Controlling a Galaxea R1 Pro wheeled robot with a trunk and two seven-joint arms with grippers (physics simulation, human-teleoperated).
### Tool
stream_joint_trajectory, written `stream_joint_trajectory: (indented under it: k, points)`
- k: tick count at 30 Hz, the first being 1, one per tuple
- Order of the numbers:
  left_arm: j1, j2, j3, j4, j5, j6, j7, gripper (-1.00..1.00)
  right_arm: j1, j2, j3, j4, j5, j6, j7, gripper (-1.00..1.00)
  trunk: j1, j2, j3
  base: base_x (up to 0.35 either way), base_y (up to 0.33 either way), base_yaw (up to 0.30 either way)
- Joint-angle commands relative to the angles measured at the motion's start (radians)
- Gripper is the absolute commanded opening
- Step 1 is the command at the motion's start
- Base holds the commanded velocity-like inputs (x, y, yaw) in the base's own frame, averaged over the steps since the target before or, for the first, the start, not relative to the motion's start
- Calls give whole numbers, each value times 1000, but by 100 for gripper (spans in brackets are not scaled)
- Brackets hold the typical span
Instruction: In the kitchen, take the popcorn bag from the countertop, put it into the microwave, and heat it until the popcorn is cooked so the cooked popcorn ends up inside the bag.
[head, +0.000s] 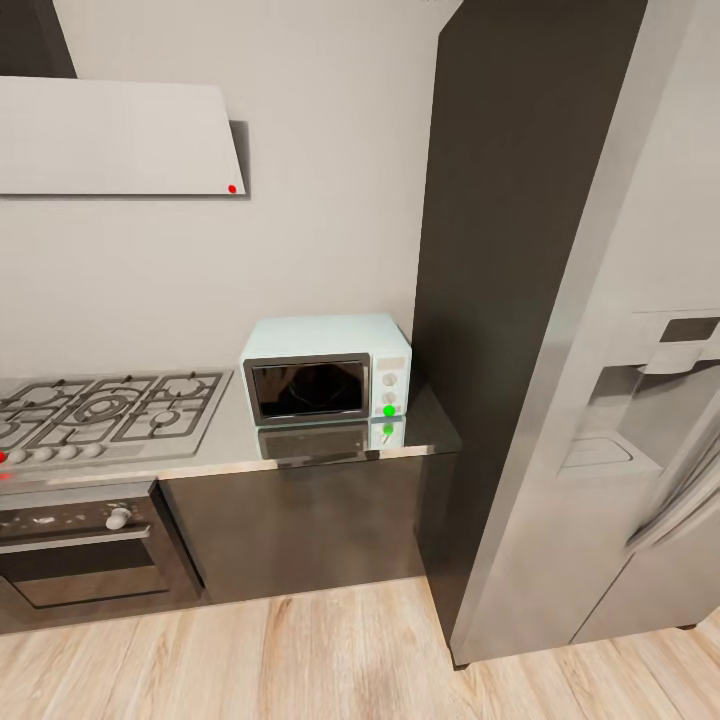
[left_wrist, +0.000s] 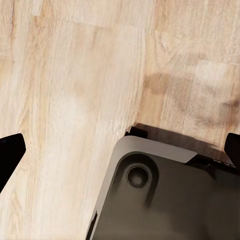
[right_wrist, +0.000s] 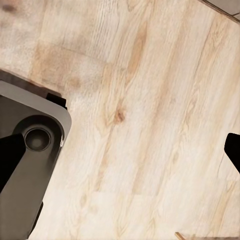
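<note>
microwave: we see the mint-blue microwave sitting on the table, back near the wall, door shut. Its glass door faces out toward us and its long side runs along the wall.
knobs and light: two white knobs sit on the right side of its front, with a round green light under them, mirrored in the shiny top.
left of it: the gas hob is just beside the microwave on the same run, and the built-in oven sits below the hob.
right of it: a tall dark panel stands right up against the microwave's end of the table, then the steel fridge fills the right side.
above: the white slanted hood hangs over the hob with a small red dot at its corner.
left hand: we see the left hand spread wide, dark fingertips at both edges of its wrist view, holding nothing, over the wood floor and the robot's dark base.
right hand: the right hand is also spread wide and empty, over floor and a corner of the base.
</note>
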Motion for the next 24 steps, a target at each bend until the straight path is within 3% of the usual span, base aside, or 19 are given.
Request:
stream_joint_trajectory:
  k: [1,24]
  points:
    - [-1,0,1,0,0,-3,3,100,-1,-1,8,-1,-11,-4,-3,100,0,-2,-2,0,0,0]
    - [-1,0,1,0,0,-3,3,100,-1,-1,8,-1,-11,-4,-3,100,0,-2,-2,0,0,0]
